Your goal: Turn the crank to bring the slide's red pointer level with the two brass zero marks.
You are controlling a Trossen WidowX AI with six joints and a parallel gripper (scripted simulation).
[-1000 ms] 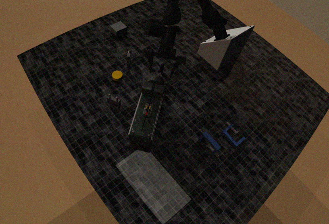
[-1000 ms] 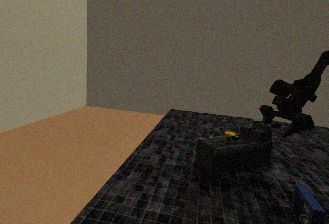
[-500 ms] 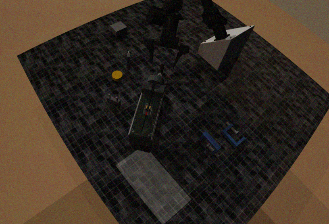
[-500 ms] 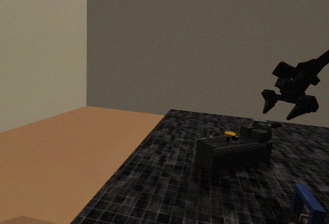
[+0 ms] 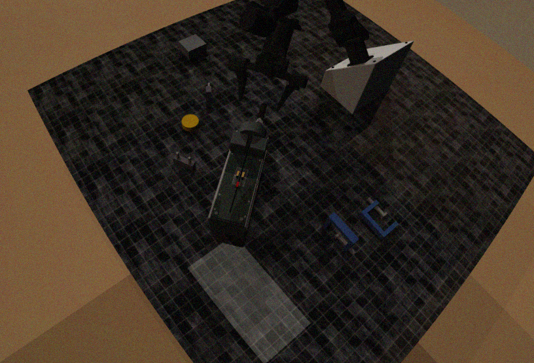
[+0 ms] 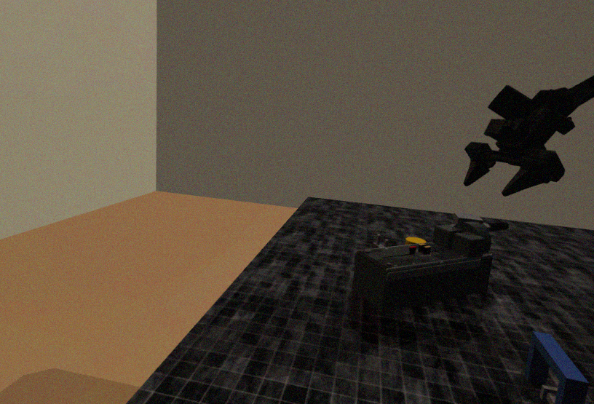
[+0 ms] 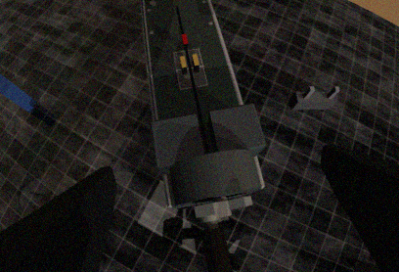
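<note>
The machine (image 5: 224, 210) (image 6: 422, 272) (image 7: 166, 93) is a long dark box on the checkered mat. Its red pointer (image 5: 237, 183) (image 7: 184, 39) sits on the central slide, a short way past the two brass zero marks (image 5: 241, 173) (image 7: 190, 62) on the side away from the crank. The crank handle (image 5: 262, 111) (image 7: 218, 262) sticks out from the rounded housing (image 7: 215, 173) at the machine's far end. My gripper (image 5: 263, 91) (image 6: 487, 185) is open and empty. It hangs well above and behind the handle, touching nothing.
A yellow puck (image 5: 190, 121) (image 6: 415, 240), a small clamp (image 5: 184, 163) (image 7: 316, 98) and a peg (image 5: 209, 87) lie left of the machine. A grey cube (image 5: 192, 44) sits at the back and a white wedge (image 5: 366, 74) to the right. Blue brackets (image 5: 343, 227) (image 5: 378, 218) (image 6: 556, 365) and a pale plate (image 5: 247, 298) are in front.
</note>
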